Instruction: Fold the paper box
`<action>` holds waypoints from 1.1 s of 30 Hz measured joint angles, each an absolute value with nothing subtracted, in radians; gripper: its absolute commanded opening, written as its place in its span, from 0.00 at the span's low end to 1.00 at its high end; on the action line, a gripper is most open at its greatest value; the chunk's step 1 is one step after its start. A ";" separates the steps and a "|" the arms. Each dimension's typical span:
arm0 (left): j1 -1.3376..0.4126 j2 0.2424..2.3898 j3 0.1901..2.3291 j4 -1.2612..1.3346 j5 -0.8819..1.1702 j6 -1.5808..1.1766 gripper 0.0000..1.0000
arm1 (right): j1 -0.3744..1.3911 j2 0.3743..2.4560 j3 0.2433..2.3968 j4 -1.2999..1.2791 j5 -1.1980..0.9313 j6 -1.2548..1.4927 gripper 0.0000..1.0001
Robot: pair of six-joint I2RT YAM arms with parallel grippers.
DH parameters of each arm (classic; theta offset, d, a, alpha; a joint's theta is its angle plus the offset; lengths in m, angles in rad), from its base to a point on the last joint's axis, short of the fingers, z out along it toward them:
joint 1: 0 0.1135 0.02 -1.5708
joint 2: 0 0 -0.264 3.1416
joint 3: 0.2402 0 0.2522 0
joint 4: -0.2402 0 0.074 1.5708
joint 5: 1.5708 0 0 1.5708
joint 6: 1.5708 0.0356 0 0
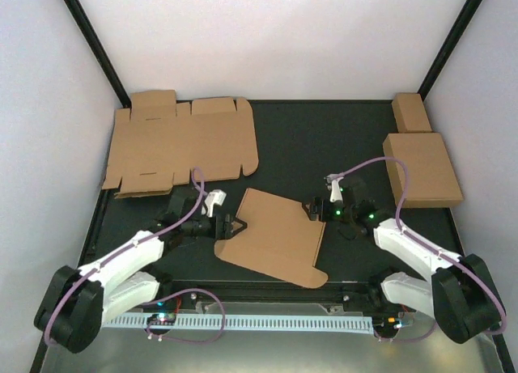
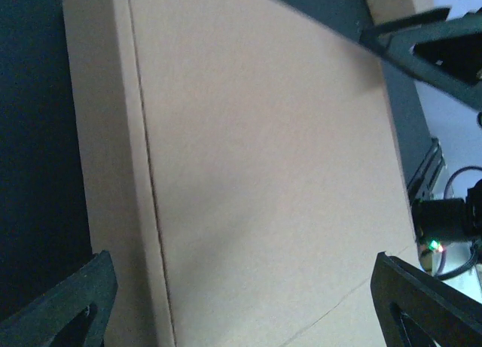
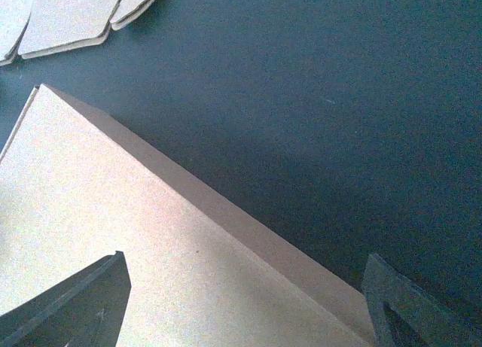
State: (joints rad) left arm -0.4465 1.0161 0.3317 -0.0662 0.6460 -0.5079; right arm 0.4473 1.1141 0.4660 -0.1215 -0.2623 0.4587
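Both spread-jawed, left gripper [image 1: 229, 226] and right gripper [image 1: 314, 208] flank the paper box [image 1: 271, 237], underside hidden.

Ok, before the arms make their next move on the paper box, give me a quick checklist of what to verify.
1. Left end effector open: ok.
2. Right end effector open: ok.
3. Paper box lies between them: ok.
4. Either one touching the cardboard: cannot tell.
5. Fold crease visible along the box's side: ok.
6. Spare flat sheet apart from the box: ok.
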 measured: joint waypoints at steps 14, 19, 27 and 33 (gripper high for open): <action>-0.447 0.824 0.418 -0.216 0.464 -0.488 0.97 | 0.447 1.034 0.499 -0.231 -0.225 0.413 0.88; -0.447 0.823 0.458 -0.246 0.440 -0.474 0.97 | 0.447 1.050 0.523 -0.224 -0.217 0.396 0.89; -0.447 0.833 0.458 -0.240 0.455 -0.491 0.97 | 0.445 1.236 0.676 -0.222 -0.220 0.379 0.89; -0.447 0.881 0.458 -0.240 0.525 -0.493 0.93 | 0.411 1.375 0.744 -0.201 -0.302 0.356 0.88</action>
State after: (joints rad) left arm -0.4465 0.8814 0.4580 -0.2401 0.5251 -0.4934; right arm 0.4114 1.3750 0.7444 -0.2008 -0.3019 0.3565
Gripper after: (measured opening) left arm 0.933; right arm 0.884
